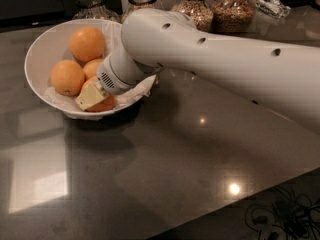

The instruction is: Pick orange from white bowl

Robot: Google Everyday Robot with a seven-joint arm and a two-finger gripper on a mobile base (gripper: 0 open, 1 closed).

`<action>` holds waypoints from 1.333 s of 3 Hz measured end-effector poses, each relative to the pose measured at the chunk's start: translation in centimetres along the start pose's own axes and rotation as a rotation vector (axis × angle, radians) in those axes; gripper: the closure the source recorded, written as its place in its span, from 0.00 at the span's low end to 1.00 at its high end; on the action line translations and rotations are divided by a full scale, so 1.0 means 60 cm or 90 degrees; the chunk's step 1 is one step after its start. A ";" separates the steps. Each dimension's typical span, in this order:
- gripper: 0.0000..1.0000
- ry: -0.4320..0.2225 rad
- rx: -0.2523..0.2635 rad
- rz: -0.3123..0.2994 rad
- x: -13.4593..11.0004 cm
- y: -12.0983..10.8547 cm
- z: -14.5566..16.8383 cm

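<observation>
The white bowl (36,59), lined with crinkled white paper, stands at the back left of the dark table. The deep reddish-orange orange (105,105) lies at the bowl's front right edge, mostly covered. My gripper (92,96), with its pale yellow tip, reaches down into the bowl from the right and is closing around that orange. The thick white arm (210,64) crosses the view from the right. Three other oranges lie in the bowl: a big round one (87,43), one at the left (66,77) and one partly hidden in the middle (91,67).
Several glass jars of grain (232,9) stand along the back edge behind the bowl and the arm. The glossy grey table (165,174) stretches in front. Dark cables (280,216) lie off the table's front right corner.
</observation>
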State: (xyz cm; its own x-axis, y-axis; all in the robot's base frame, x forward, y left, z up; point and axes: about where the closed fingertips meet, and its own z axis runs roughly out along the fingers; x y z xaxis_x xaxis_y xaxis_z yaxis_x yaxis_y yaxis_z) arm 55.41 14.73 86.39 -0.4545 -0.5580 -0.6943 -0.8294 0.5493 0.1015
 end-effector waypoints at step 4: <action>1.00 -0.092 -0.019 -0.089 -0.007 -0.029 -0.115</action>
State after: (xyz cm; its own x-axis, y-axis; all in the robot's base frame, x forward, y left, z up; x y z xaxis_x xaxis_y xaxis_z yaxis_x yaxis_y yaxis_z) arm 54.83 9.72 91.42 -0.2844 -0.5315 -0.7979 -0.8914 0.4529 0.0161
